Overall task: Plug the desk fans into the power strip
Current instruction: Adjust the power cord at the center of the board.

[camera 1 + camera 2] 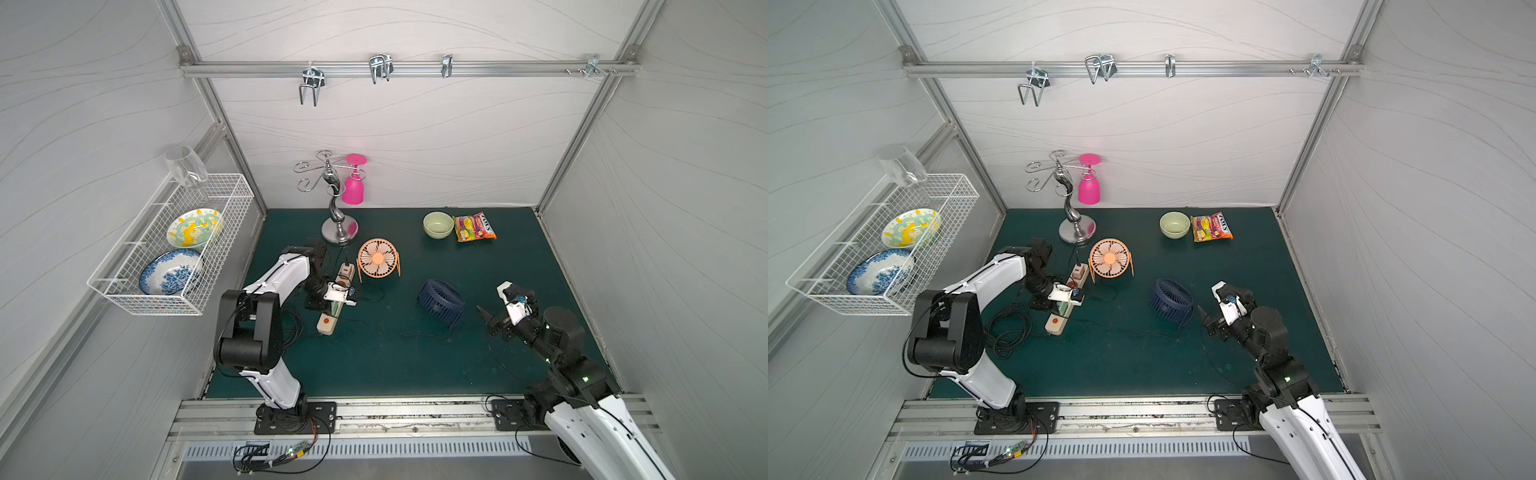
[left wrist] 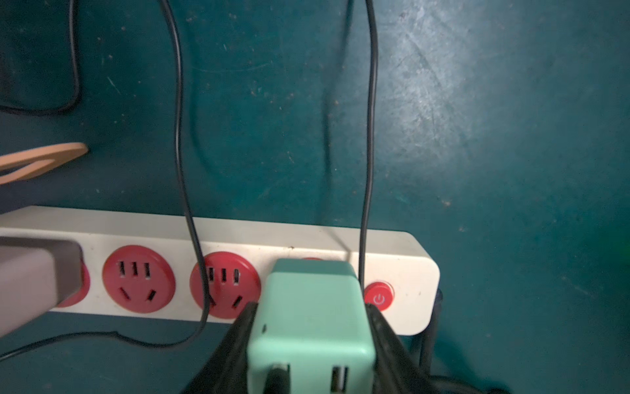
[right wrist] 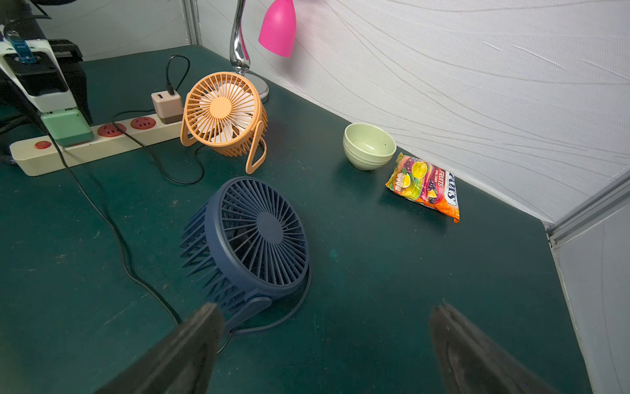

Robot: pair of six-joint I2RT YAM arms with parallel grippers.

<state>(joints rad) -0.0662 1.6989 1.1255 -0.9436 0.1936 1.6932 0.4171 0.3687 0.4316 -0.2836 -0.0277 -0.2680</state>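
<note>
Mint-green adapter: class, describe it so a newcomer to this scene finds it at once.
On the green mat lies a cream power strip with red sockets. At its switch end, a boxy adapter sits on the strip, gripped by the left tool. It is mint green; the other adapter, at the far end, is beige.

1. It was a robot lab test cell: white wall panels (image 1: 415, 133) were framed in aluminium profile (image 1: 415, 68).
2. The left arm (image 1: 286, 270) and right arm (image 1: 598, 424) were bolted to a metal rail (image 1: 415, 409) fronting the green counter (image 1: 374, 365).
3. A wire basket (image 1: 145, 301) held staged household props.
</note>
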